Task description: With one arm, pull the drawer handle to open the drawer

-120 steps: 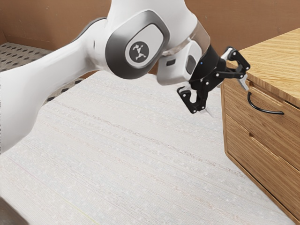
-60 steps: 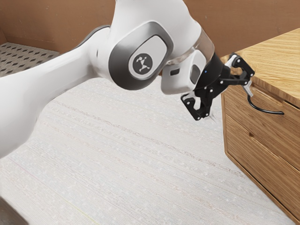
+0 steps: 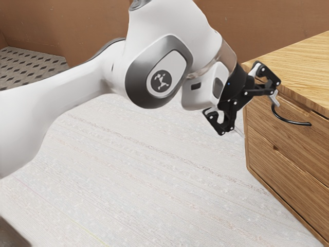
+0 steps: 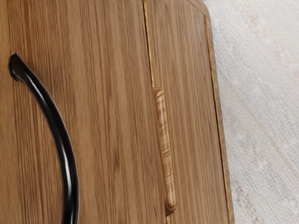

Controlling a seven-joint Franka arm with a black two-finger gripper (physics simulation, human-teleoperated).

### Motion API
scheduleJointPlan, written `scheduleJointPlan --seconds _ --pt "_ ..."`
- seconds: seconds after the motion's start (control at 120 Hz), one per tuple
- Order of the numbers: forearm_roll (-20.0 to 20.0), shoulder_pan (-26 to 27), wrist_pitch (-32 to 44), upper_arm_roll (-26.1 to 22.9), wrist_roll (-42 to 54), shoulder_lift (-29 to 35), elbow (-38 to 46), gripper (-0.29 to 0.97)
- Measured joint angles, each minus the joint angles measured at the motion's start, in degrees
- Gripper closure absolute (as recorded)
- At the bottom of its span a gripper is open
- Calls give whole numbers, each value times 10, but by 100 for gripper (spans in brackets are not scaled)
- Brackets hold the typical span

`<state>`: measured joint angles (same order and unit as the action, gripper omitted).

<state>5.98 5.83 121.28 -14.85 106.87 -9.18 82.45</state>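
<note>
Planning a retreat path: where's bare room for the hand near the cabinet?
Free: tabletop between arm and cabinet front, below the jaws; the cabinet's top too. Crowded: upper drawer's corner, open jaws close by the black handle.

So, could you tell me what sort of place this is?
Probably a simulated lab or workshop bench: a pale tabletop, a wooden drawer cabinet with a black handle, and a diamond-patterned tiled floor by a brown wall.
</note>
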Motion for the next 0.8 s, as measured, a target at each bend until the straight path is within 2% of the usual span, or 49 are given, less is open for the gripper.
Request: scheduleJointPlan --seconds 0.558,0.8 --pt "2 2 22 0 -14 3 22 1" --pt "2 2 23 0 -22 5 22 14"
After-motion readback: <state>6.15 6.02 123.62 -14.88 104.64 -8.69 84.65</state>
